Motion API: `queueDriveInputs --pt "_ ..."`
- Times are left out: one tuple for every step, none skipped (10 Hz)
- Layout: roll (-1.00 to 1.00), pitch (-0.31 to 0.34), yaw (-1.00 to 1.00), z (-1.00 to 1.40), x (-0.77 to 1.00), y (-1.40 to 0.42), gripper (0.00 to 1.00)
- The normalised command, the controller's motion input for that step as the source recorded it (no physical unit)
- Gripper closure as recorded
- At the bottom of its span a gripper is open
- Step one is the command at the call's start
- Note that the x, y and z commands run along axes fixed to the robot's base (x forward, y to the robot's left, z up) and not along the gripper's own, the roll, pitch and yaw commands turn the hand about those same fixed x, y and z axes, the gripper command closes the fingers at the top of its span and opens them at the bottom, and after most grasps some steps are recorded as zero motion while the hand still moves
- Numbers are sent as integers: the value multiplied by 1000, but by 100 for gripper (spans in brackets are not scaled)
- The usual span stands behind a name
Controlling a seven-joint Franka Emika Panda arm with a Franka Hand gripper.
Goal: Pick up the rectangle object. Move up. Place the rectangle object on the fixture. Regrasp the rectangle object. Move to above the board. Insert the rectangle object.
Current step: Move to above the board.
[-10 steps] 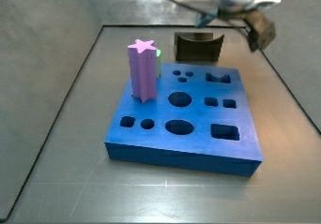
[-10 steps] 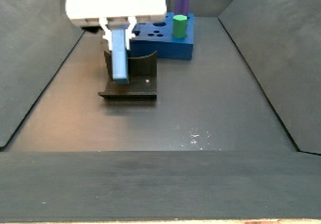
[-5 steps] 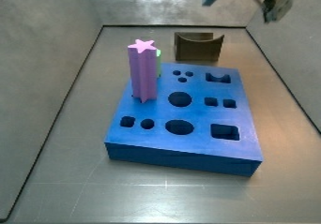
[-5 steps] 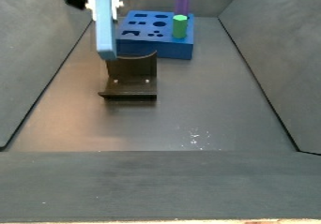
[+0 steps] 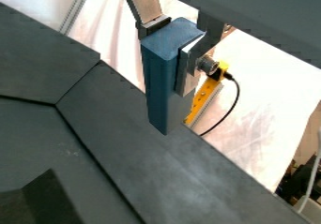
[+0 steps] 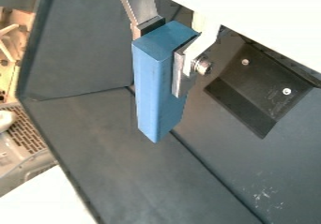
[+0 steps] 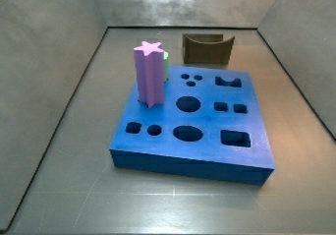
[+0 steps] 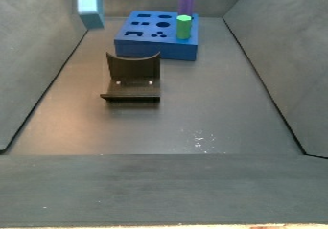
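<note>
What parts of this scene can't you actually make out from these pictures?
- The gripper: out of frame in both side views; only the wrist views show it shut on the rectangle object.
- The rectangle object: its upper end is cut off by the frame's top edge in a side view.
- The board: a small part of its near side is hidden behind the fixture in one side view.
- The hole depths in the board: too dark to judge.
</note>
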Motion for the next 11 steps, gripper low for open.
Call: queueDriveInputs --pt "-75 75 110 1000 140 67 100" --pt "-84 81 93 1000 135 60 100" --pt "-85 101 81 1000 130 55 100" --pt "-91 113 73 1000 120 45 100" --pt "-91 123 71 1000 115 40 100" --pt "-97 151 73 1000 108 27 100" --pt "-97 166 72 1000 104 22 100" --pt "-96 173 79 940 85 5 100" --pt "-89 181 87 786 68 -8 100" --pt "-90 195 97 581 54 -13 100" --pt "-93 196 104 429 47 -17 100"
